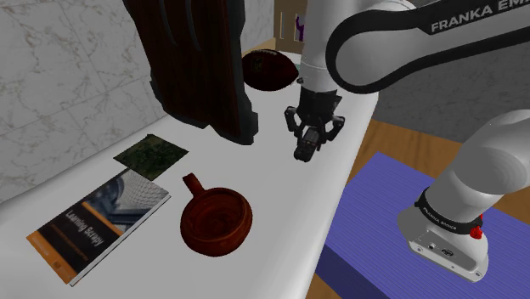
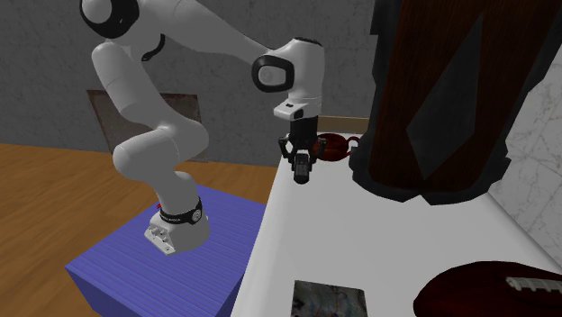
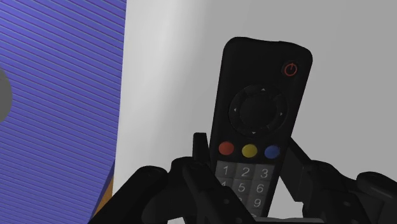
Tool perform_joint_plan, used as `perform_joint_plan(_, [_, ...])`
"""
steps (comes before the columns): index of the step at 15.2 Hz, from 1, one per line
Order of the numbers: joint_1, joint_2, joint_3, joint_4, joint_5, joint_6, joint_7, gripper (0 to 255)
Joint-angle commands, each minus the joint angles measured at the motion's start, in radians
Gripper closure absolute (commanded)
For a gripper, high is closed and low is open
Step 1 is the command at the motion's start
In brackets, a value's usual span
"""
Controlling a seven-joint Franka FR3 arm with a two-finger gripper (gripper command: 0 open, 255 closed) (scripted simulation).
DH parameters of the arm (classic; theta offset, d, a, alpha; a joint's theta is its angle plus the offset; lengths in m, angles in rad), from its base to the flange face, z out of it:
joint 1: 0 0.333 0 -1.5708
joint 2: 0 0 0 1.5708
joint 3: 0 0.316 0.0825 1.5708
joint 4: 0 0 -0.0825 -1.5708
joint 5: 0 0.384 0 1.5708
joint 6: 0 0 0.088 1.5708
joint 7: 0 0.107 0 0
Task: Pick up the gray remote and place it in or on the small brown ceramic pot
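As it hangs, the end effector [image 1: 309,136] clasps the remote [image 3: 257,108].

On my feed I see a tall dark brown object [image 1: 200,68] standing on the white table [image 1: 280,229]; a brown football [image 1: 270,70] lies just beside it, toward the shoulder view's right; a dark green square mat [image 1: 151,156] lies near its base; a book [image 1: 100,221] lies beyond that mat, farther from the object.

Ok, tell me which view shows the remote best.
The wrist view: the remote, clasped in the tool, faces the camera with its power button, coloured buttons and number keys plain. The shoulder and second exterior views show it as a small dark shape hanging from the tool, without detail.
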Motion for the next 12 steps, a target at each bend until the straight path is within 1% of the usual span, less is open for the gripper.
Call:
perform_joint_plan(1, [0.001, -0.013, -0.013, 0.016, -0.005, -0.030, -0.003, 255])
perform_joint_plan(12, [-0.004, -0.055, -0.067, 0.132, -0.038, -0.189, -0.002, 255])
